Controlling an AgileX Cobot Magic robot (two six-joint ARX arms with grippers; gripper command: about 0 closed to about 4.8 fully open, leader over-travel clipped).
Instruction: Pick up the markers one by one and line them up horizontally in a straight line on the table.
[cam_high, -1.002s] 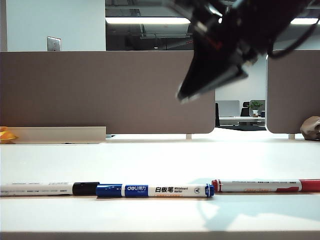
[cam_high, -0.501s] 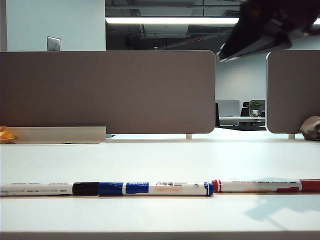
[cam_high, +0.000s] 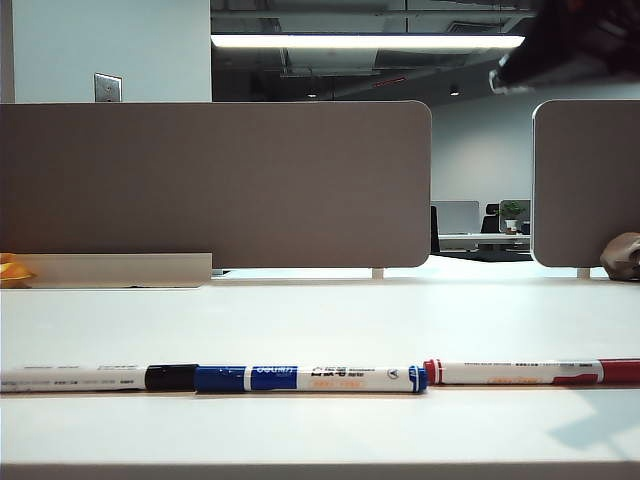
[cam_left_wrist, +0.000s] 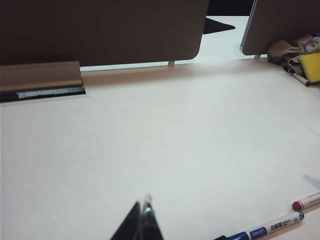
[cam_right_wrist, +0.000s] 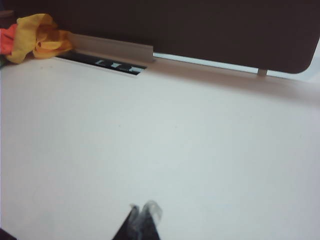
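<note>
Three markers lie end to end in one row along the front of the white table: the black-capped one at the left, the blue one in the middle, the red-capped one at the right. High at the upper right hangs my right gripper, far above them; its wrist view shows it shut and empty over bare table. My left gripper is shut and empty. It does not show in the exterior view.
Brown-grey partition panels close off the back of the table. A yellow-orange cloth lies at the back left by a cable slot. A brown cloth and a yellow sponge sit at the back right.
The right arm has lifted away from above the markers to the upper right corner of the exterior view. The blue marker has rolled slightly. The row has stayed in place.
</note>
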